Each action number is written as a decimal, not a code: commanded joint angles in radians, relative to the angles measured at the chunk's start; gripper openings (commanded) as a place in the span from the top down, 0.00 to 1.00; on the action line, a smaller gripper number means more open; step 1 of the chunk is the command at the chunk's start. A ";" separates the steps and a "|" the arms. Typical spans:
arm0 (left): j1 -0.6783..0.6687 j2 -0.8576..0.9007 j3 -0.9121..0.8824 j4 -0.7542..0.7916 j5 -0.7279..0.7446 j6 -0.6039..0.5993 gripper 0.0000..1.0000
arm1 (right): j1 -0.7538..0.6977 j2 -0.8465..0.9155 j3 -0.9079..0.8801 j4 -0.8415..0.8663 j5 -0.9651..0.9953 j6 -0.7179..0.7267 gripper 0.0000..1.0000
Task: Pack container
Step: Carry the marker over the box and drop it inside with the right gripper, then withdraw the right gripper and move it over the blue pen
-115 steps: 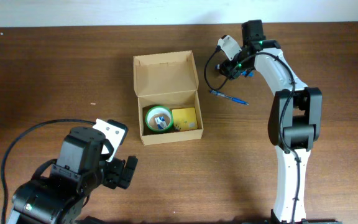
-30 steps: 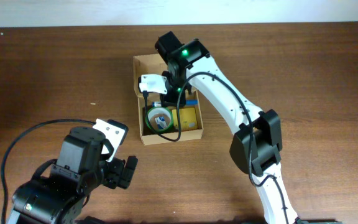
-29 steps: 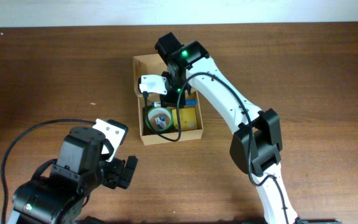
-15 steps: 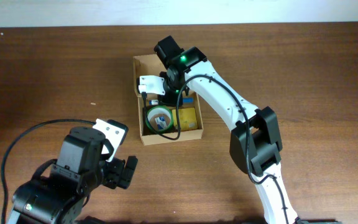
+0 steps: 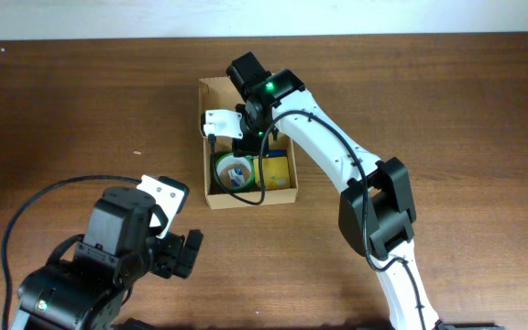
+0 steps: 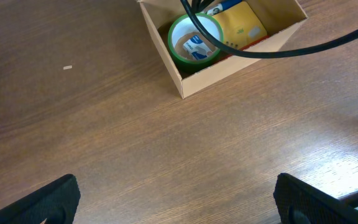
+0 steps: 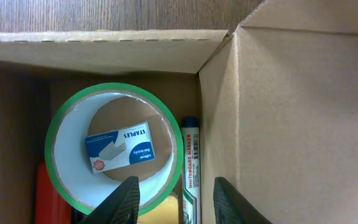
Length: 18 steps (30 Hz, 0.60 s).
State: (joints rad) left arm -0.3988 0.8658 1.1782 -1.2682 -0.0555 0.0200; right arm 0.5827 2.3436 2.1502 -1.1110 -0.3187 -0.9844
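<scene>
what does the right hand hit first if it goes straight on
Probably the whiteboard marker lying beside the green tape roll in the cardboard box, between the fingertips of the right hand; one finger may catch the roll's rim first, depth is unclear.

1. The container [image 5: 246,202] sat on the counter [image 5: 466,73], left of centre and nearer the far edge, with its lid flap [image 5: 216,99] opened toward that edge.
2. Inside it, the tape roll [image 7: 56,163] lay flat in the left half and the sticky-note pad [image 5: 276,172] in the right half, just beside each other.
3. A staples box [image 7: 120,147] lay inside the roll's hole.
4. A marker [image 7: 190,162] lay between the roll and the container's far wall.
5. The right pincer [image 7: 176,186] hung above the container's inside, over the roll's rim and the marker.
6. The left pincer [image 6: 179,205] was well apart from the container, toward the counter's near left corner.
</scene>
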 commanded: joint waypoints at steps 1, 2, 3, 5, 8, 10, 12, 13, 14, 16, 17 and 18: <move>0.003 -0.003 0.016 0.002 0.008 0.019 0.00 | 0.007 -0.037 -0.007 -0.011 0.005 0.055 0.60; 0.003 -0.003 0.016 0.002 0.008 0.019 0.00 | 0.007 -0.043 -0.007 -0.019 0.005 0.062 0.60; 0.003 -0.003 0.016 0.002 0.007 0.019 0.00 | 0.007 -0.053 -0.006 -0.032 0.005 0.062 0.60; 0.003 -0.003 0.016 0.002 0.007 0.019 0.00 | 0.007 -0.081 0.001 -0.064 0.005 0.062 0.61; 0.003 -0.003 0.016 0.002 0.008 0.019 0.00 | 0.005 -0.142 0.016 -0.110 0.005 0.062 0.61; 0.003 -0.003 0.016 0.002 0.007 0.019 0.00 | 0.004 -0.191 0.025 -0.132 0.013 0.062 0.61; 0.003 -0.003 0.016 0.002 0.007 0.019 0.01 | 0.003 -0.246 0.028 -0.143 0.042 0.062 0.61; 0.003 -0.003 0.016 0.002 0.008 0.019 0.00 | -0.001 -0.276 0.028 -0.143 0.057 0.062 0.61; 0.003 -0.003 0.016 0.002 0.007 0.019 0.00 | -0.003 -0.297 0.028 -0.143 0.066 0.062 0.61; 0.003 -0.003 0.016 0.002 0.007 0.019 0.00 | -0.017 -0.343 0.028 -0.146 0.076 0.062 0.61; 0.003 -0.003 0.016 0.002 0.008 0.019 0.00 | -0.027 -0.365 0.028 -0.148 0.082 0.063 0.61; 0.003 -0.003 0.016 0.002 0.007 0.019 0.00 | -0.037 -0.379 0.028 -0.151 0.087 0.063 0.61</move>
State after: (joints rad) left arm -0.3988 0.8658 1.1782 -1.2682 -0.0555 0.0200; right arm 0.5724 2.0193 2.1616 -1.2541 -0.2661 -0.9276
